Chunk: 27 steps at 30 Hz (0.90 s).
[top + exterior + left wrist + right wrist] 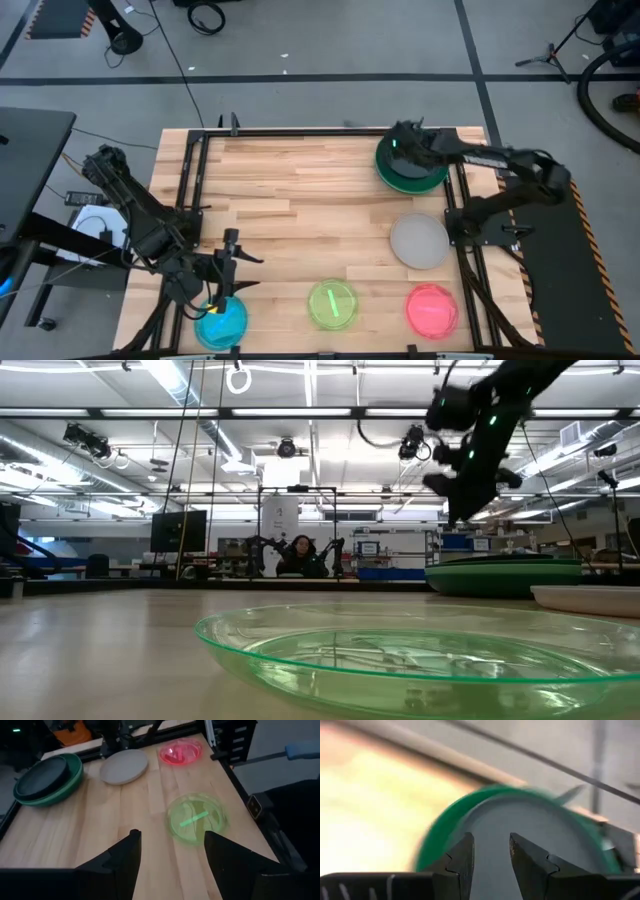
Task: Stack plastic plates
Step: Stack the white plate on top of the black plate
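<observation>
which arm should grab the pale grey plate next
Right, probably. The right gripper hangs over the green stack, with the pale grey plate just beside it on that arm's side. The left gripper sits across the table by the blue plate.

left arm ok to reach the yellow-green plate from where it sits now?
Probably yes. The left gripper is open above the near left of the table beside the blue plate, and bare wood lies between it and the yellow-green plate. The right gripper is far off over the green stack.
</observation>
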Motion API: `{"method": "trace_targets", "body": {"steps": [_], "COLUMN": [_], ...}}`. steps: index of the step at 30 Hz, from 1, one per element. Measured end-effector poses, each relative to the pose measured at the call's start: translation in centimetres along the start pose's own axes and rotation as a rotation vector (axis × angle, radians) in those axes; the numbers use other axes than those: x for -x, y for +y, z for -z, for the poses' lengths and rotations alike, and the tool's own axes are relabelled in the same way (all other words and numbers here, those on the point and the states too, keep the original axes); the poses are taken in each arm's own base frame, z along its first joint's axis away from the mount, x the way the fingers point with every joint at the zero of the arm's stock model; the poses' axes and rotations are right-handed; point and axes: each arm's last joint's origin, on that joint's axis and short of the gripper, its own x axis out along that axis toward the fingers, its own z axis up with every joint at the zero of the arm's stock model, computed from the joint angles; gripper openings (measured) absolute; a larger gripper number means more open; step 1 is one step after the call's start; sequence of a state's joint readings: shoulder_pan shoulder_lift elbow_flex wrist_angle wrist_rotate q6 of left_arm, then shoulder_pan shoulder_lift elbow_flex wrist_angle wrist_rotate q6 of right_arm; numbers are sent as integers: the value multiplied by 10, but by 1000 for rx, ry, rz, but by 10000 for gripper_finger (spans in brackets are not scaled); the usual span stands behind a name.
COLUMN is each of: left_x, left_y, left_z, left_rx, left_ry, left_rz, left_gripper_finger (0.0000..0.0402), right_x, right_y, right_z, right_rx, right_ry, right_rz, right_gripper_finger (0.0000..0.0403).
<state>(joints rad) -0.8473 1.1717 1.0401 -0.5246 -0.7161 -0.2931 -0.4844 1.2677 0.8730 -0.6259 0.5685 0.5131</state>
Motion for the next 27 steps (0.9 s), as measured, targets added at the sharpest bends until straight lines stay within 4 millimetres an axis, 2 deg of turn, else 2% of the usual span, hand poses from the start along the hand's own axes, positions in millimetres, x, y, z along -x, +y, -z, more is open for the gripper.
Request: {"method": "trace_targets", "body": {"steps": [3, 6, 10, 13, 16, 20, 27], "left_x": [-3, -6, -11, -14, -17, -20, -21], "left_y": [3, 6, 13, 17, 22, 25, 24], "left_z": [-5, -11, -18, -20, -21, -21, -15], "left_rx": [-15, -38, -67, -96, -105, -105, -80], "left_ry": [-30, -73, -111, -114, -106, -92, -39], "left_rz": [-11, -26, -54, -74, -82, -38, 17], "left_gripper_finger": [221, 222, 221, 222, 222, 221, 222], "right_x": [34, 60, 79, 88, 95, 98, 82], "right_y": [22, 42, 67, 84, 100, 117, 132], "right_z": [31, 69, 119, 145, 156, 158, 168], "right_rx": [82, 100, 97, 103, 113, 125, 144], "right_ry": [80, 222, 421, 522, 550, 566, 647], "right_rz": [-105, -165, -167, -156, -150, -152, -80], "right_gripper_finger": [132, 132, 132, 132, 132, 132, 132]}}
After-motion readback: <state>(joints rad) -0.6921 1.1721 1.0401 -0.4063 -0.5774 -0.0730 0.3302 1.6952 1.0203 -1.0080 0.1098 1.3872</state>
